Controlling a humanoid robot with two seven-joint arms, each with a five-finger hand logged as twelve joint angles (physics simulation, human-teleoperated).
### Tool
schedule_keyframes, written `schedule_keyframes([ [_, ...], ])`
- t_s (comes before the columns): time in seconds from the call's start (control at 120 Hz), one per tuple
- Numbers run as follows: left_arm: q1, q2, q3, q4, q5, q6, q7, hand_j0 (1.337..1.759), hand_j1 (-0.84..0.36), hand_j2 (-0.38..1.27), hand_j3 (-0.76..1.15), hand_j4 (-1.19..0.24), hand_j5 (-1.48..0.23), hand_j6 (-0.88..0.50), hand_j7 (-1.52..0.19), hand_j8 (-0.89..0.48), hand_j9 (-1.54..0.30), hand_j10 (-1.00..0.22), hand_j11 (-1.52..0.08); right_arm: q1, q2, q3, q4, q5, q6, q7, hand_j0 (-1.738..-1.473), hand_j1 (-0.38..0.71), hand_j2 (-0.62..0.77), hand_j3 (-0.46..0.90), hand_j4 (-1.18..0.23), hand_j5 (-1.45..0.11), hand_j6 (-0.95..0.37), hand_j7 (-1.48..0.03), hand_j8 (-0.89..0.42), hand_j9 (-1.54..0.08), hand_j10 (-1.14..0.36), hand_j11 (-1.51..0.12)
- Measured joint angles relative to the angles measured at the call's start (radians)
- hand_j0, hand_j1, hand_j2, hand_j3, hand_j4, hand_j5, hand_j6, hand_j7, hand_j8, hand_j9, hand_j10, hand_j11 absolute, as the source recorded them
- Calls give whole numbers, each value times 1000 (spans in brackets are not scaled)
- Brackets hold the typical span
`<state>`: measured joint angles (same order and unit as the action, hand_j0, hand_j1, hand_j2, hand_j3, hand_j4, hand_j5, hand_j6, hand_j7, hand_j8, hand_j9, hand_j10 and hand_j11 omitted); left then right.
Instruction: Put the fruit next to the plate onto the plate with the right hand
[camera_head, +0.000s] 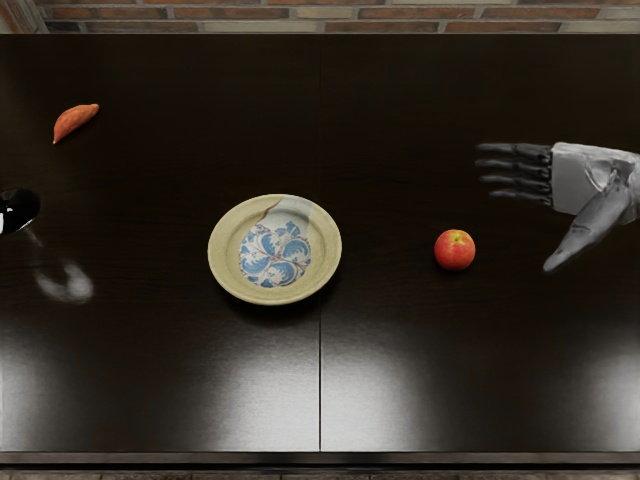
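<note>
Round glossy apple (454, 249), glazed ceramic plate (223, 250)

Right hand (578, 188), fingers (515, 151) spread; glossy dark object at left edge.

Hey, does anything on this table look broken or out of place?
The plate shows a pale, jagged patch on its upper rim, like a chip or crack, though it may be glare. Nothing else stands out.

The picture's edge crops a glossy dark object.
</note>
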<state>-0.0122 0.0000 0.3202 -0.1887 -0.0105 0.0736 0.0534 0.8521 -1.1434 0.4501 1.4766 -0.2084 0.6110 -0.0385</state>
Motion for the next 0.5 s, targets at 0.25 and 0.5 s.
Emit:
schedule_keyframes([
  [0.25, 0, 0, 0, 0, 0, 0, 0, 1658, 69, 47, 0, -234, -304, -234, -304, -234, -304, -234, -304, 79, 56, 7, -21, -114, -6, -241, -1658, -308, -5, 0, -38, -47, -38, -47, -38, -47, -38, -47],
  [0.5, 0, 0, 0, 0, 0, 0, 0, 1658, 69, 47, 0, -234, -304, -234, -304, -234, -304, -234, -304, 105, 243, -27, -25, -476, -491, -375, -1658, -283, -10, 0, -59, -73, -60, -73, -59, -73, -59, -73],
])
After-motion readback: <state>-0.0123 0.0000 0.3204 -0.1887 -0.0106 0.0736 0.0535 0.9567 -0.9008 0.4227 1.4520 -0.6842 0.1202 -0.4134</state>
